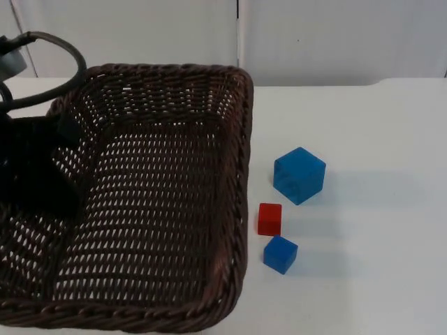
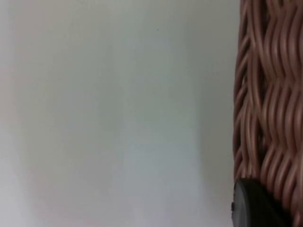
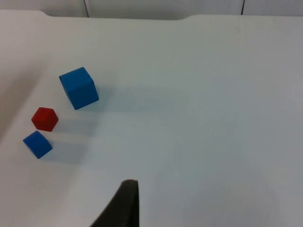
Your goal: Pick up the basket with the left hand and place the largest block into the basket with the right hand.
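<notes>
The left gripper (image 1: pixel 59 143) grips the basket (image 1: pixel 234 174) at its left wall. Beside the basket on the table (image 1: pixel 377 209) sit the big blue block (image 1: pixel 299 175), a red block (image 1: pixel 269 218) and a small blue block (image 1: pixel 280 254), none marked. Whether the right gripper (image 3: pixel 124 203) is apart or together, I cannot tell

even, bright, diffuse light across the white table (image 1: pixel 363 139), no glare. the large blue block (image 1: pixel 299 174), red block (image 1: pixel 269 218) and small blue block (image 1: pixel 280 254) cast soft pale shadows toward three o'clock. the basket (image 1: pixel 160 202) weave is mostly sharp in the left wrist view.
</notes>
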`<state>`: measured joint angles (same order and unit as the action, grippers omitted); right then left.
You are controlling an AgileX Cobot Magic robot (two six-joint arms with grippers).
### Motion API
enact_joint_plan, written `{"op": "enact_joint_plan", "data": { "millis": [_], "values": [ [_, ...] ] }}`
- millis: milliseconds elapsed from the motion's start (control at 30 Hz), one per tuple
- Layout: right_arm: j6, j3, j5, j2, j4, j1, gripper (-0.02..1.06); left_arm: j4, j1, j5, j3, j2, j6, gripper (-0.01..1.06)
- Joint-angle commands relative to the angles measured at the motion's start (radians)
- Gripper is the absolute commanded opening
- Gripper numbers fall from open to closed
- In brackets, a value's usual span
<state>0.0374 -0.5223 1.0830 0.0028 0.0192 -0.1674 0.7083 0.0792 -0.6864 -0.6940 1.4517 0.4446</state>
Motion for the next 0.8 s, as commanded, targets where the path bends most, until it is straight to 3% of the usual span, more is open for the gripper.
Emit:
{"op": "enact_joint_plan", "data": {
  "millis": [0,767],
  "values": [
    [-0.008,0.007,-0.004,-0.003,-0.003,0.003,1.05,-0.003,0.002,0.005,0.003,-0.013,0.007,0.0],
    [-0.008,0.007,-0.004,-0.003,-0.003,0.003,1.05,0.017,0.002,-0.04,0.003,-0.013,-0.006,0.0]
  ]
}}
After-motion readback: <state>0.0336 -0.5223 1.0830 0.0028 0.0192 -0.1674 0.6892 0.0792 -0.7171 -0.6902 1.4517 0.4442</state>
